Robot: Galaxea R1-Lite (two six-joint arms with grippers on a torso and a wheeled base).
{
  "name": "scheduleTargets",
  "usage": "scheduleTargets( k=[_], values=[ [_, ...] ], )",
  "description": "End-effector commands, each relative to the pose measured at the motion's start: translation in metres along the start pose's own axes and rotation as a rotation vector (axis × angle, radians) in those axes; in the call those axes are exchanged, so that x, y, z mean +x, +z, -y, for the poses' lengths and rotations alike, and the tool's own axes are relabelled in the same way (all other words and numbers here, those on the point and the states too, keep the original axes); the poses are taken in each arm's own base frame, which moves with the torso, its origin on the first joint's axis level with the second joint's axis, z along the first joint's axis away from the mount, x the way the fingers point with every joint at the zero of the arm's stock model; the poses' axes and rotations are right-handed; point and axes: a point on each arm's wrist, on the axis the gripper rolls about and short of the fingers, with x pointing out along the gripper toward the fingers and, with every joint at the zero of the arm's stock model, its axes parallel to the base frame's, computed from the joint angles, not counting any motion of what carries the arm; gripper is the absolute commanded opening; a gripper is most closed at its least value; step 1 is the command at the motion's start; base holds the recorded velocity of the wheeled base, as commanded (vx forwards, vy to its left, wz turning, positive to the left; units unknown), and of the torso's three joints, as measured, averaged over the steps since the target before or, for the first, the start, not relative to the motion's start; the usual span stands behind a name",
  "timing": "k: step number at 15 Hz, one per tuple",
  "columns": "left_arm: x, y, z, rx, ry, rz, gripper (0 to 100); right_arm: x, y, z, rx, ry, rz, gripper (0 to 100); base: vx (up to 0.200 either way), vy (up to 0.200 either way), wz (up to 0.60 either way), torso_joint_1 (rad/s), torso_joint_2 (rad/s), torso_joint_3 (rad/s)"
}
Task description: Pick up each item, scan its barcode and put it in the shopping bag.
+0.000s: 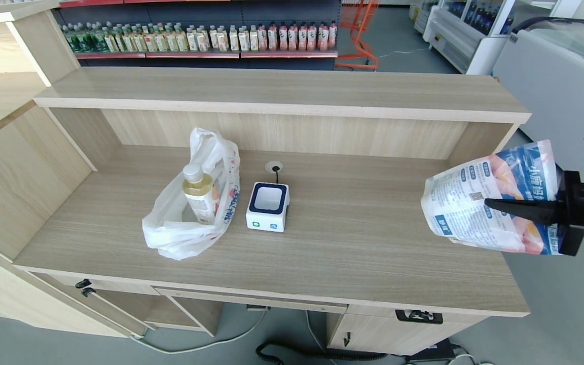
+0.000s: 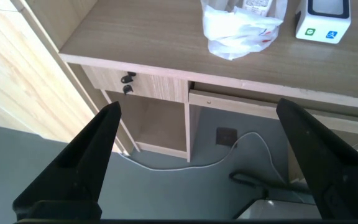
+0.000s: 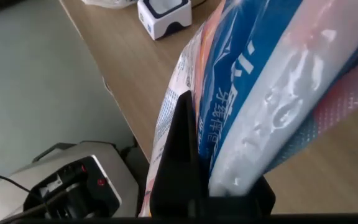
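A blue, pink and white dental floss pouch (image 1: 505, 172) hangs in the air over the counter's right end, with my right gripper (image 1: 497, 204) shut on it from the right. In the right wrist view the pouch (image 3: 260, 93) sits between the black fingers (image 3: 180, 155). A white barcode scanner (image 1: 267, 206) stands mid-counter. Just left of it is the white shopping bag (image 1: 185, 228), open, with a yellow tea bottle (image 1: 198, 195) upright inside. My left gripper (image 2: 197, 180) is open and holds nothing, raised in front of the counter's left front edge, over the floor.
The wooden counter (image 1: 363, 243) has a raised back ledge (image 1: 282, 94) and side walls. A cable grommet (image 1: 274, 165) lies behind the scanner. Cables trail on the floor (image 1: 211, 344) below. Drink shelves (image 1: 201, 38) and freezers (image 1: 550, 61) stand beyond.
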Motion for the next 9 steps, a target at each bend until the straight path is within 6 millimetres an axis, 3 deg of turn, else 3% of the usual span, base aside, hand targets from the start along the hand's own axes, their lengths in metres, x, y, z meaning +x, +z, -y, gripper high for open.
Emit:
scheduleTargets(
  k=[1,2,9],
  values=[
    [0.0,0.0,-0.0001,0.0,0.002,0.0,100,-0.0058,0.003,-0.0057,-0.009,-0.01,0.004,0,0.0,0.0,0.0,0.0,0.0,0.0],
    [0.0,0.0,0.0,0.0,0.001,0.0,100,-0.0077,0.0026,-0.0067,-0.007,-0.015,0.003,0,0.0,0.2,0.0,-0.002,0.0,0.002],
    [0.0,0.0,0.0,0.014,0.001,0.0,100,-0.0067,0.0011,-0.0103,0.006,0.003,0.007,0,0.2,0.2,0.0,0.002,0.0,0.003]
  ],
)
